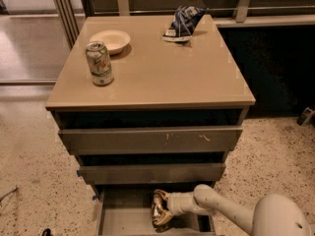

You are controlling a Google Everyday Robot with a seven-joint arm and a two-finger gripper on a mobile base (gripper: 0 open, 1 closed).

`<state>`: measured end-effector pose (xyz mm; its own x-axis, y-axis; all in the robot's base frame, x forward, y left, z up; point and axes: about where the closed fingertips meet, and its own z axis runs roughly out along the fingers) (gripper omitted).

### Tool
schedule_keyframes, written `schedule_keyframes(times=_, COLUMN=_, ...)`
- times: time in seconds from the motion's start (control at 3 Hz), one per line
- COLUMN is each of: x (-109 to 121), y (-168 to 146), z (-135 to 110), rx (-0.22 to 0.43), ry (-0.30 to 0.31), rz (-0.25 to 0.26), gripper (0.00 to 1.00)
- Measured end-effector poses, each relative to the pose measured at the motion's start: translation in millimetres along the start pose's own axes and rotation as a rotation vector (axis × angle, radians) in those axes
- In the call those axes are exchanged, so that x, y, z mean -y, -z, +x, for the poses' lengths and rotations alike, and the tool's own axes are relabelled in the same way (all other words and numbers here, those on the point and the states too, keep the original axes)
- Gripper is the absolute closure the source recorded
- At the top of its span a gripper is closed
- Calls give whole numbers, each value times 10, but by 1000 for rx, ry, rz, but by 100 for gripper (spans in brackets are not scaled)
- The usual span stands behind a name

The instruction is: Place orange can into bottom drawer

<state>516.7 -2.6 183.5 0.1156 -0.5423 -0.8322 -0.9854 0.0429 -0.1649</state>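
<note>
Camera view: orange can held low inside the open bottom drawer

The gripper (162,208) reaches in from the right, in front of the cabinet, and pinches the orange can (157,213) between its fingers. The can is tilted, just over the grey floor of the bottom drawer (123,216), which is pulled out so there is room to set it down. In my judgement the placing is almost complete and only the release is left. The green can (99,63), the bowl (110,40) and the bag (183,22) stand on the top (167,73), well apart from the work
</note>
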Motion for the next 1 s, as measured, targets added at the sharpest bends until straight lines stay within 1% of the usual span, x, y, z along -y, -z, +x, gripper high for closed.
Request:
schedule_keyframes(times=0.33, x=9, y=-71, z=29, rx=-26, ry=1, rz=-6, gripper=100)
schedule_keyframes(times=1.0, x=-25, y=-145, z=128, rx=-73, ry=-21, rz=-11, gripper=100)
